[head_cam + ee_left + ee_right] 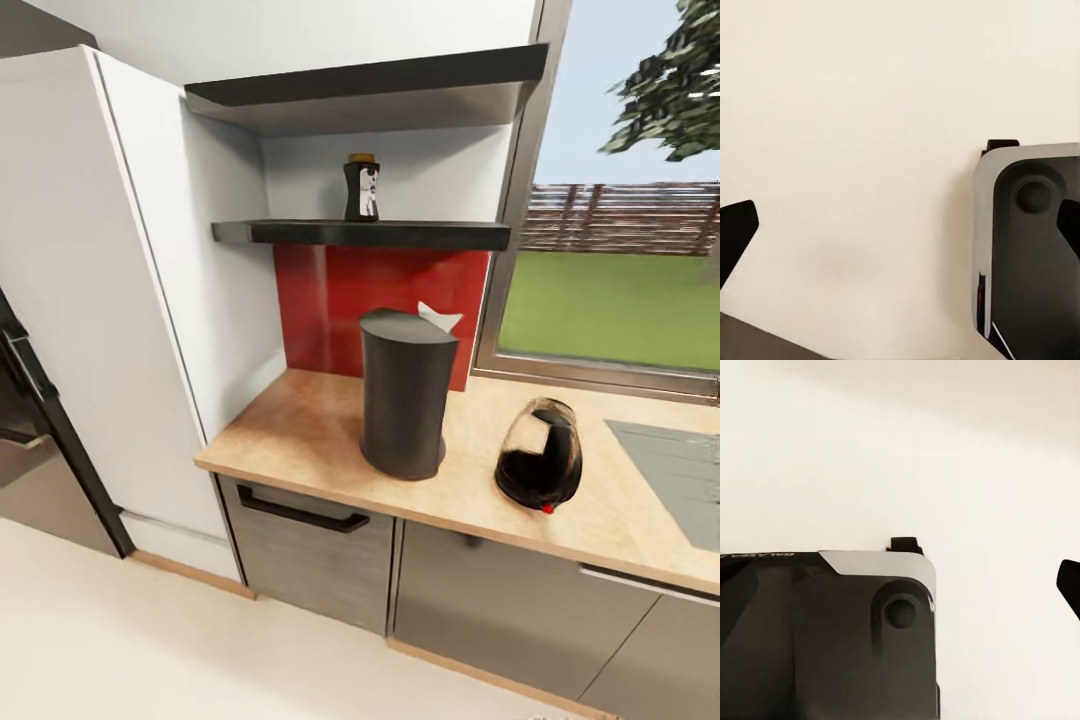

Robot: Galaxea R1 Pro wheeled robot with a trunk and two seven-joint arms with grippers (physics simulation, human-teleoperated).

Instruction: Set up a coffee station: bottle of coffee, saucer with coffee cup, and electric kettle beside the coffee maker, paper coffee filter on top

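Coffee maker [405, 395] is the landmark: tall dark-grey matte cylinder, rounded body, flat slanted top, standing upright on the kitchen countertop [300, 430], a light wood-grain slab over grey cabinet fronts [500, 600] with a black bar handle [300, 512]. White folded paper coffee filter [438, 317] pokes up at the maker's top rear edge; whether it rests on the lid or sits just behind it is hard to tell from this angle. Electric kettle [540, 455] sits to the right of the coffee maker, near but apart: clear glass dome, dark inside, small red spot low on the front, and it looks tilted. Above the coffee maker, the kitchen shelf [360, 234] is a thin black floating board, with a thicker black board [370, 85] higher up. Bottle of coffee [362, 187] stands upright on the lower board (dark jar, brown lid, black-and-white label). Glossy red backsplash [330, 300] behind the maker, white tall cabinet [110, 300] to its left, window [610, 290] to its right.

Left gripper [900, 229]: two black finger tips wide apart over pale cream floor [855, 112], so released, holding nothing. Right gripper: one black finger [1069, 585] at the frame edge, so its state cannot be told. Robot base [825, 637], dark with a silver rounded rim, shows below it.
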